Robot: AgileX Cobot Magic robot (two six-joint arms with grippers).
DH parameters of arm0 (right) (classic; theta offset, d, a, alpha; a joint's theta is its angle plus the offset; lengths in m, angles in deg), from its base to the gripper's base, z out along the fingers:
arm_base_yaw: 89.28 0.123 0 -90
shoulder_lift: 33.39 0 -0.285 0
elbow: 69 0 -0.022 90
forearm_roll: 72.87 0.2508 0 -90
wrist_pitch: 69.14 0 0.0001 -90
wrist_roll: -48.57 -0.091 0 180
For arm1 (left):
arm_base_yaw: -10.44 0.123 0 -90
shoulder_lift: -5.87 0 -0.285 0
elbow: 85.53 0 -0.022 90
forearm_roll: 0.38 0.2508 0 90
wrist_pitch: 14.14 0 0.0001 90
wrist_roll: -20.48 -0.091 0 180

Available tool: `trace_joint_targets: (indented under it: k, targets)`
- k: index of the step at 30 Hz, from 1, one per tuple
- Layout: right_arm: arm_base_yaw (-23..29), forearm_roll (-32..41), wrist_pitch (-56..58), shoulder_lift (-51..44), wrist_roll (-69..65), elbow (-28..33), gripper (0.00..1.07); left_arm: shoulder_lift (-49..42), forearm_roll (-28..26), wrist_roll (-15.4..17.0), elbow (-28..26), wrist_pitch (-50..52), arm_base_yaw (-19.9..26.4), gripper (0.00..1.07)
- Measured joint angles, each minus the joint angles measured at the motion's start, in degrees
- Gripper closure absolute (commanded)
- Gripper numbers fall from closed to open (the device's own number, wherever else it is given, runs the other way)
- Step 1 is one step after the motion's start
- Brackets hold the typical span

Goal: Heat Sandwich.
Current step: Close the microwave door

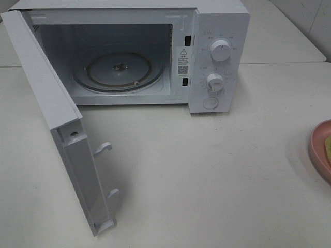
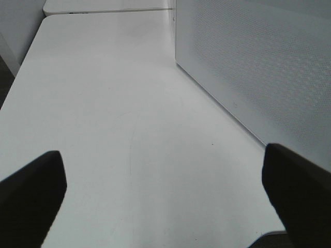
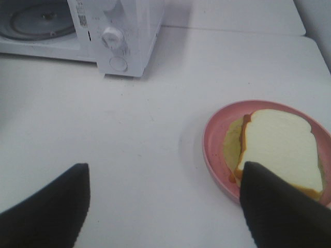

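The sandwich [image 3: 276, 147], white bread with tan crust and pale green lettuce, lies on a round pink plate [image 3: 213, 140] on the white table. In the exterior high view only the plate's edge [image 1: 319, 149] shows at the right border, with a sliver of the sandwich [image 1: 328, 147]. The white microwave [image 1: 220, 31] stands at the back with its door [image 1: 57, 119] swung wide open and its glass turntable [image 1: 121, 70] bare. My right gripper [image 3: 165, 204] is open above the table just short of the plate. My left gripper [image 2: 165, 191] is open over bare table beside the microwave's door [image 2: 258, 67].
The open door juts far forward on the left of the table. The microwave's two knobs [image 1: 221, 50] and push button [image 1: 210, 103] face front. A seam between table tops runs behind the microwave [image 1: 289, 63].
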Motion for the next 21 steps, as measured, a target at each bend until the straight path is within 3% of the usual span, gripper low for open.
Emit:
trace_joint_targets:
  k: [21]
  targets:
    - [0.00, 0.00, 0.63, 0.00, 0.00, 0.23, 0.33, 0.00, 0.00, 0.00, 0.00, 0.00, 0.00, 0.09]
